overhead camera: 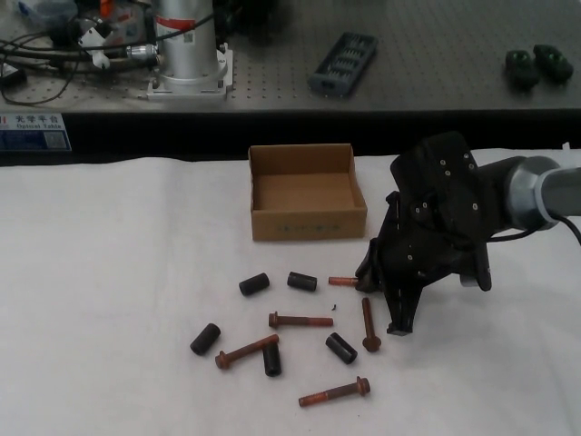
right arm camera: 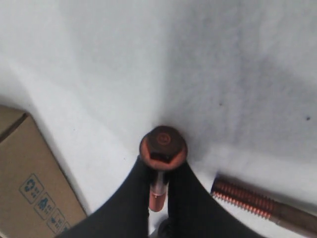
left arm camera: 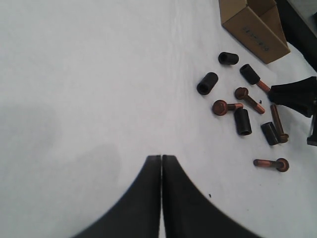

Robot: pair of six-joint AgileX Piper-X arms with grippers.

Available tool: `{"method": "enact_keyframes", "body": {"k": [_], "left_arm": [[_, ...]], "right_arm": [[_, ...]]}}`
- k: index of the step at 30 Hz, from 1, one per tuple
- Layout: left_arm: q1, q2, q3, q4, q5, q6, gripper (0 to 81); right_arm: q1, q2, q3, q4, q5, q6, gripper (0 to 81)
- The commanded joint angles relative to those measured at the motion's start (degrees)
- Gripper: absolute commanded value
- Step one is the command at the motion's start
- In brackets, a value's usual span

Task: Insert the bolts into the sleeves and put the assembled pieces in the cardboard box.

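Right wrist view: right gripper (right arm camera: 161,171) has its jaws pinching a rusty bolt (right arm camera: 163,148) by the shank. Hex head pokes out past the tips, close over the white cloth (right arm camera: 223,59); can't tell if it touches. Second bolt (right arm camera: 262,206) lies flat just beside, threaded end toward the jaws. Cardboard box (right arm camera: 29,191) near, off to one side. High view: box upright, open top, on the far side of the parts. One sleeve (overhead camera: 302,281) lies just beside the held bolt's threaded end, apart from it. Four more sleeves (overhead camera: 205,338) and three more bolts (overhead camera: 300,320) scattered on the bench nearer the camera, unjoined. Left wrist view: left gripper (left arm camera: 161,161) jaws pressed together over the cloth, well apart from the parts.
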Motion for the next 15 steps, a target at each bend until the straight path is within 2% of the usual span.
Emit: {"method": "enact_keyframes", "body": {"k": [1, 9, 13, 15], "left_arm": [[0.12, 0.00, -0.59, 0.11, -0.17, 0.30, 0.7], [0.12, 0.00, -0.59, 0.11, -0.17, 0.30, 0.7], [0.12, 0.00, -0.59, -0.68, 0.25, 0.30, 0.5], [0.12, 0.00, -0.59, -2.76, 1.48, 0.10, 1.2]], "right_arm": [[-0.78, 1.91, 0.19, 0.72, 1.98, 0.45, 2.8], [-1.60, 1.53, 0.19, -11.42, -2.68, -2.44, 2.8], [-1.55, -0.99, 0.19, -10.02, -4.54, -9.23, 2.8], [-1.55, -2.89, 0.19, -7.99, -5.99, -15.39, 2.8]]}}
